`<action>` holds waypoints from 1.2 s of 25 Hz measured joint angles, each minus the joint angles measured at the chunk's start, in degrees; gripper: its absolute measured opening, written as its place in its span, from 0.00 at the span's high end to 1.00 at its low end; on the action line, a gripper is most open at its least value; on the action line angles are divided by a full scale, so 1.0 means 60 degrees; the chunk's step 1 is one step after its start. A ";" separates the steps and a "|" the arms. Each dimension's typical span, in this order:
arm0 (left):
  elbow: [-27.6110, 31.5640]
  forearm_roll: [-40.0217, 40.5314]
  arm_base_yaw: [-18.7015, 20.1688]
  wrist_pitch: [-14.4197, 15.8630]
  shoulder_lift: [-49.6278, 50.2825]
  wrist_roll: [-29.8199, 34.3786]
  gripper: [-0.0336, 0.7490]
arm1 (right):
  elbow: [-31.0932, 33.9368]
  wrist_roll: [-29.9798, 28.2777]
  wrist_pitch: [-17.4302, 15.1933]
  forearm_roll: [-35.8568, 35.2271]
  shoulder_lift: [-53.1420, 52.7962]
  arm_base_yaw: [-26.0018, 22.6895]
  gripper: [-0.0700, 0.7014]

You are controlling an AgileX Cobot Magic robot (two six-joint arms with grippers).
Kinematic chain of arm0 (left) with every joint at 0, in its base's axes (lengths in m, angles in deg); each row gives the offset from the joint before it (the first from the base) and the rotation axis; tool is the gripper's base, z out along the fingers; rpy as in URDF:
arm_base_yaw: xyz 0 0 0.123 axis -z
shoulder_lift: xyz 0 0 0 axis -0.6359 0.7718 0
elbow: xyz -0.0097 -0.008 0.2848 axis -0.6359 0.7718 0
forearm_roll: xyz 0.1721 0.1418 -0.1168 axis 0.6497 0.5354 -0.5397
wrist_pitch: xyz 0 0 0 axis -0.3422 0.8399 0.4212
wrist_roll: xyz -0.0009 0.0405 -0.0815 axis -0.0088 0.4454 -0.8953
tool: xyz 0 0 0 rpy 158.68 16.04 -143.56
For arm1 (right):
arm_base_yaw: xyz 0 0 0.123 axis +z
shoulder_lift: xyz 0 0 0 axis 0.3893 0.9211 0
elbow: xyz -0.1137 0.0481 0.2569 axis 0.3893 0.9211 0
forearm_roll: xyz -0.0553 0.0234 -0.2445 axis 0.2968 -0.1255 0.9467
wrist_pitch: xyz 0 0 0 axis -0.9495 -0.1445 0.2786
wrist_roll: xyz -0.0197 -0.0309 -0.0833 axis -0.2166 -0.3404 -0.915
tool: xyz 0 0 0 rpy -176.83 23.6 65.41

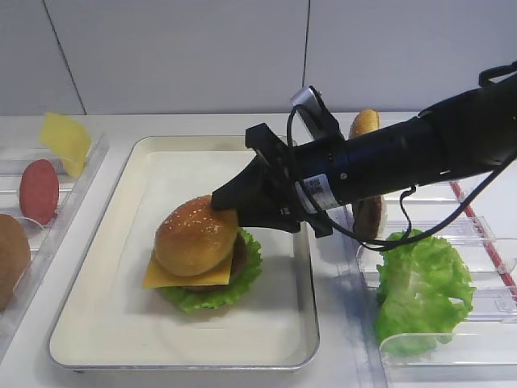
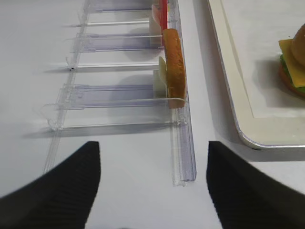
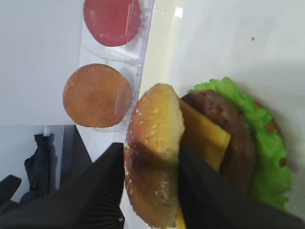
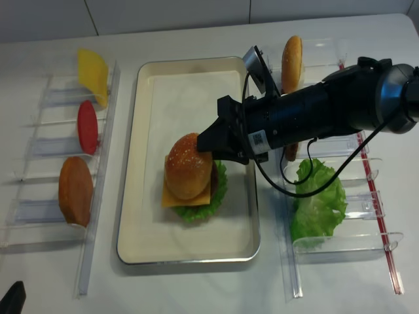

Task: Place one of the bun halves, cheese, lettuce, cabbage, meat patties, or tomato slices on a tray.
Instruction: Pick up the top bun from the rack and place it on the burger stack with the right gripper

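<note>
On white table (image 1: 339, 323), cream tray (image 1: 97, 323).

Bun top (image 1: 194, 238): golden-brown w/ pale specks. Cheese (image 1: 166, 275) yellow, lettuce (image 1: 214, 295) bright green, patty (image 3: 228, 136) dark brown. Tray (image 1: 97, 323) cream-white, silver rim. Left rack: tomato slice (image 1: 39, 191) dull red.
</note>
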State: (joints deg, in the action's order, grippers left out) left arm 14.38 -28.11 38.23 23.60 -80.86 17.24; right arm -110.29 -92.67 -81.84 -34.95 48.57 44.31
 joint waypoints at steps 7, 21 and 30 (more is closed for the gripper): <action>0.0000 0.0000 0.0000 0.0000 0.0000 0.0000 0.35 | 0.0000 -0.0076 0.0216 0.0169 0.0000 0.0000 0.50; 0.0000 0.0000 0.0000 0.0000 0.0000 0.0000 0.35 | 0.0000 -0.0076 0.0452 0.0670 0.0000 0.0000 0.26; 0.0000 0.0000 0.0000 0.0000 0.0000 0.0000 0.35 | 0.0000 -0.0076 -0.0639 0.0676 -0.0017 -0.0740 0.24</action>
State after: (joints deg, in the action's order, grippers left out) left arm 14.38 -28.11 38.23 23.60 -80.86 17.24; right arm -110.29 -93.13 -85.67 -30.89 48.47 39.86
